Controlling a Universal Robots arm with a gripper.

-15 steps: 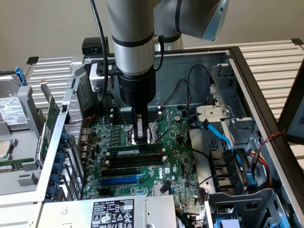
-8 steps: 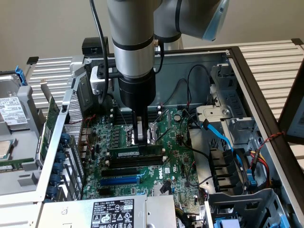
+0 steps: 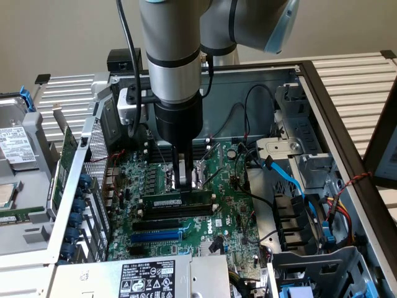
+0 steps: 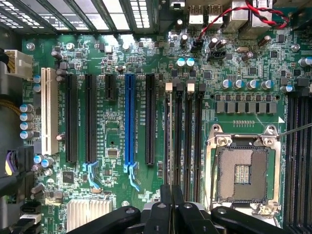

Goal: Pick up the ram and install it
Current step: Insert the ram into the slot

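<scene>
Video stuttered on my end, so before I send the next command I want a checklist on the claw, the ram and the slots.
1. Claw shut: ok, fingers together.
2. Claw lined up over the ram: ok, fingertips sit just above its top edge in the exterior view.
3. Ram standing in a black slot: ok, it runs along the slot of its bank farthest from the CPU socket.
4. Ram fully seated, white end clips latched: cannot tell.
5. Claw touching the ram: cannot tell.
6. Ram kept out of the blue slot: ok, nothing is in that slot.
</scene>
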